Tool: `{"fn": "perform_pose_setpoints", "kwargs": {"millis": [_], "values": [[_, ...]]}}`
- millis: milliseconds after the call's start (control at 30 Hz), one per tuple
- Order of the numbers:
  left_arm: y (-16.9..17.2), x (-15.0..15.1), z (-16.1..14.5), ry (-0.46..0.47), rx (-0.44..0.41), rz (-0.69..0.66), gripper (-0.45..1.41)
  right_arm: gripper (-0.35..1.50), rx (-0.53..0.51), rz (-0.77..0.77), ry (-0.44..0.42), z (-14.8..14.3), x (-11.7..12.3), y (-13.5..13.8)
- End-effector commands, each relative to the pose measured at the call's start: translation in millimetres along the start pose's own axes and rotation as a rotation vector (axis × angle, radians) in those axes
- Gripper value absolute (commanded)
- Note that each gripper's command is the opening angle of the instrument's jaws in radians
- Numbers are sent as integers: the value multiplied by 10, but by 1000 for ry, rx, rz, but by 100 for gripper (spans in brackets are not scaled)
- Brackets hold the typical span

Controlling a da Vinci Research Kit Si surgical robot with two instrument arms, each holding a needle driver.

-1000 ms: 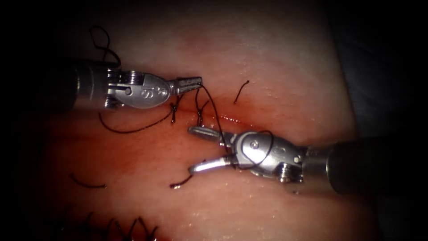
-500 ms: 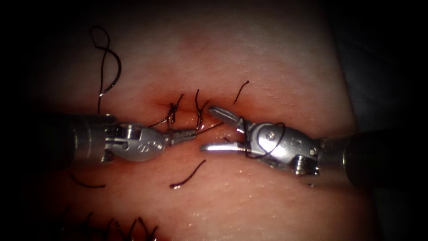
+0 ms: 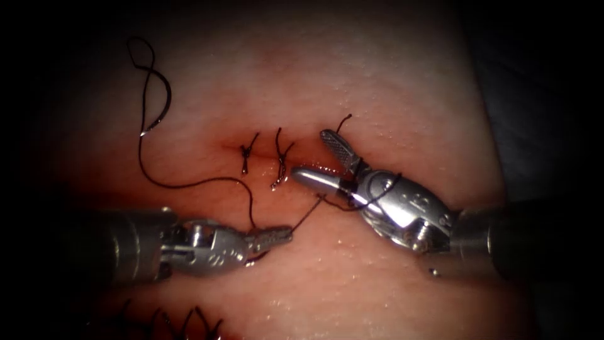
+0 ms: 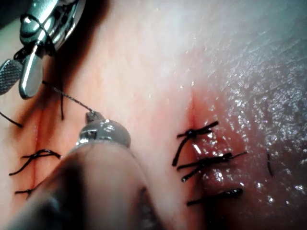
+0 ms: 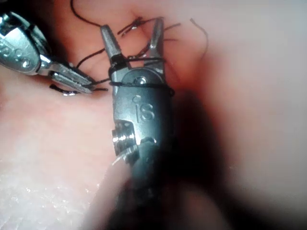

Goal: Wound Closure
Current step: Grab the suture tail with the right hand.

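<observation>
Thread [image 3: 306, 216] in shut L claw [image 3: 286, 235], looped round open R claw [image 3: 318, 160]

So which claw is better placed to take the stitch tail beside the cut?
Right, probably: the right claw is open, with its tips beside the stitch tail; the left claw is shut on the thread.

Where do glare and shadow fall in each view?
Endoscope view: dark edges, light pooled on tissue; highlights on left hand, shut on thread, and open, empty right hand. Left wrist view: wet tissue glints. Right wrist view: right hand shadows tissue.
</observation>
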Motion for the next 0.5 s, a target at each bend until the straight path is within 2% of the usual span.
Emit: {"fn": "perform_pose_setpoints", "kwargs": {"millis": [33,167,333,500], "values": [[-1,1,7,1,-1,-3,-45,98,-19,-3,2,2,-11,2],[-10,7,7,2,-3,-13,-45,101,-72,-14,-4,-3,-10,12],[-23,11,14,4,-5,-30,-45,89,-124,6,-17,-14,-14,19],[-33,15,21,5,-5,-28,-45,89,-169,14,-55,-13,-16,33]]}}
